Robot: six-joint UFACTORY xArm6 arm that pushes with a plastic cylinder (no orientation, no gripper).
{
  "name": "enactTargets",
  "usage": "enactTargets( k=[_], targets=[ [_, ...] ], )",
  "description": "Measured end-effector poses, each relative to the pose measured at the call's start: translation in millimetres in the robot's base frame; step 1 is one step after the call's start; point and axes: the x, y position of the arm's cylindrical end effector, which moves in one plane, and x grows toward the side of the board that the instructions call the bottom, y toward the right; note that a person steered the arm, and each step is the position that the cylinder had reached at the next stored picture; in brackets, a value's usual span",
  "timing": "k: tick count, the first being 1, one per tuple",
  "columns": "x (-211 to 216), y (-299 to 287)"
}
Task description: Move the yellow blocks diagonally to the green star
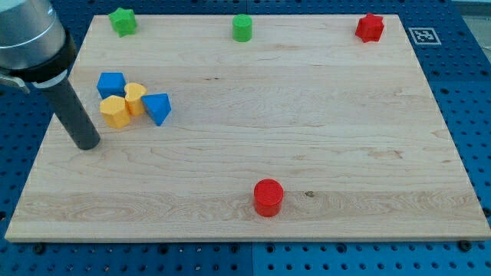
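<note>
Two yellow blocks sit touching at the view's left: a yellow hexagon-like block [115,112] and a yellow rounded block [135,98] just to its upper right. A blue cube [111,83] touches them from above and a blue triangular block [157,108] from the right. The green star [122,21] lies at the view's top left corner of the board. My tip [87,144] rests on the board below and left of the yellow hexagon-like block, a short gap away.
A green cylinder [242,27] stands at the top middle, a red star-like block [370,27] at the top right, and a red cylinder [268,197] near the bottom middle. The wooden board [322,138] lies on a blue pegboard.
</note>
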Motion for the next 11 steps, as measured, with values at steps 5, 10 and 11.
enactTargets(
  k=[5,10,11],
  targets=[
    [-70,52],
    [-122,158],
    [-133,184]
  ],
)
